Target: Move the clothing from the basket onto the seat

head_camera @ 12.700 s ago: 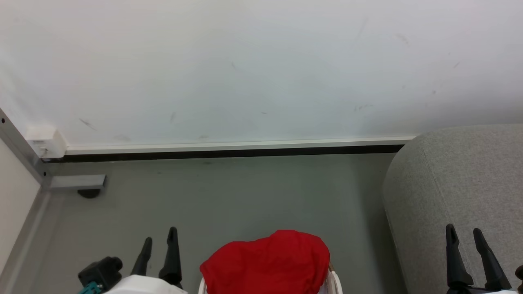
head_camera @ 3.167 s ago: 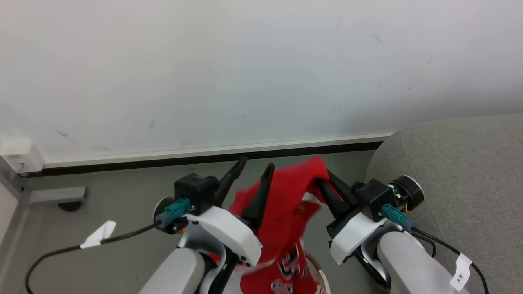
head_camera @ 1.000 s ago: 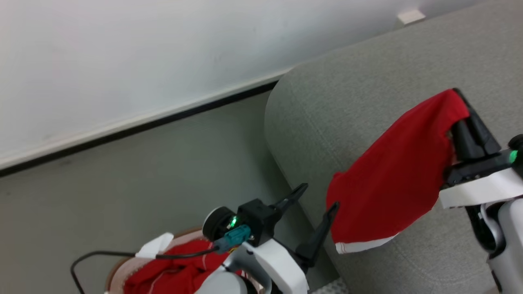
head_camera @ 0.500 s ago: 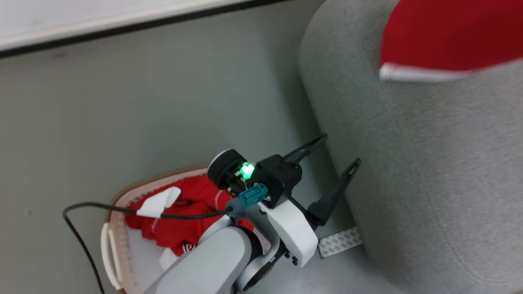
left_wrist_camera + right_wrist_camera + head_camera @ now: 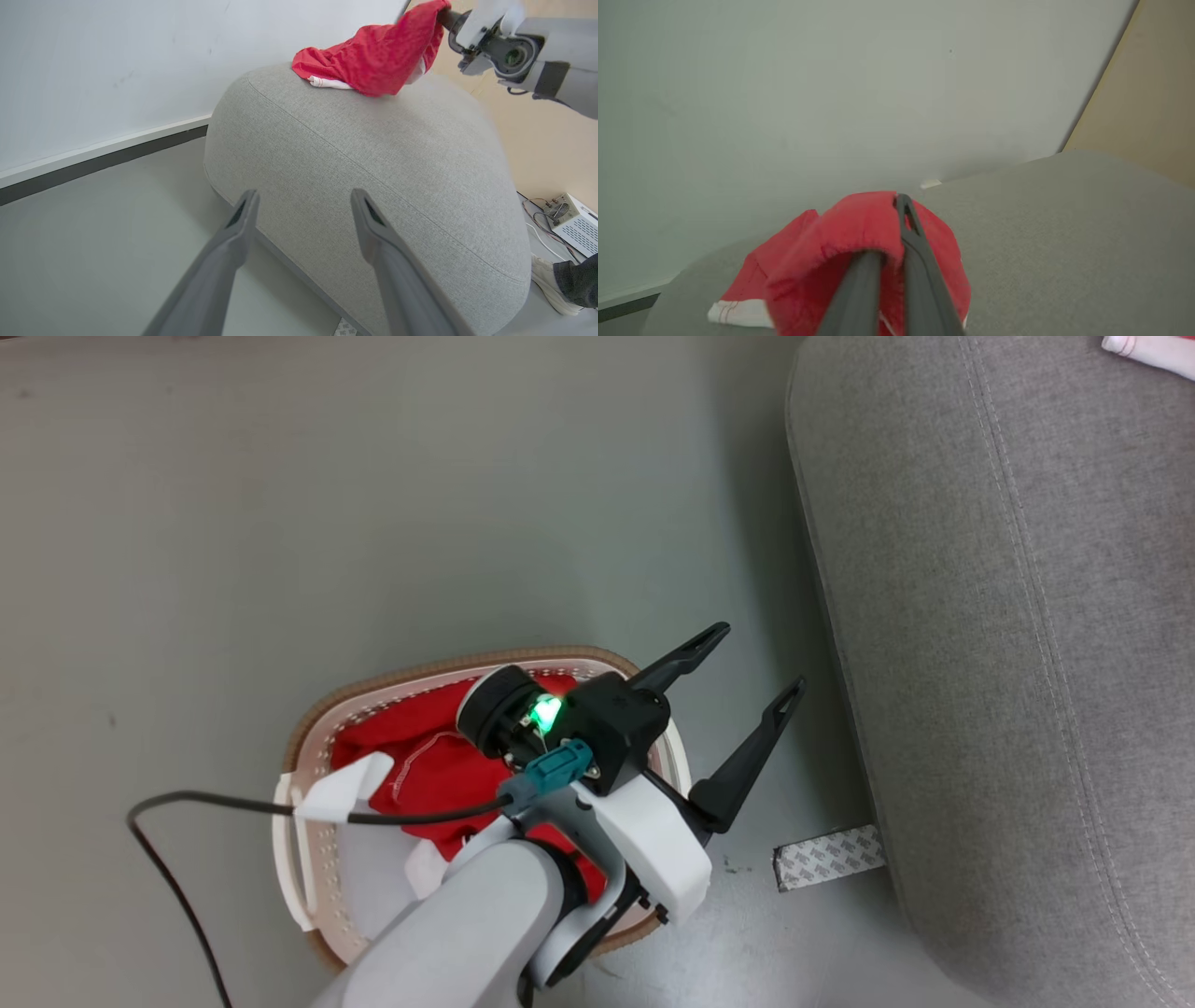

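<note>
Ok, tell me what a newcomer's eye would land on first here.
The bright red garment stands out, pinched in the shut right hand, its lower end lying on top of the grey seat. Next, the left hand, wide open and empty, reaching past the rim of the white basket on the floor, with more red clothing inside.

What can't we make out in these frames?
- Head view: the left arm covers much of the basket, so how much clothing is in it is unclear.
- Head view: the garment is cut by the top edge; just a strip of pale trim is in frame.
- Right wrist view: the right gripper has its fingertips wrapped in the garment, and the near cloth is blurred.
- Left wrist view: the person's foot is cut by the right edge.
</note>
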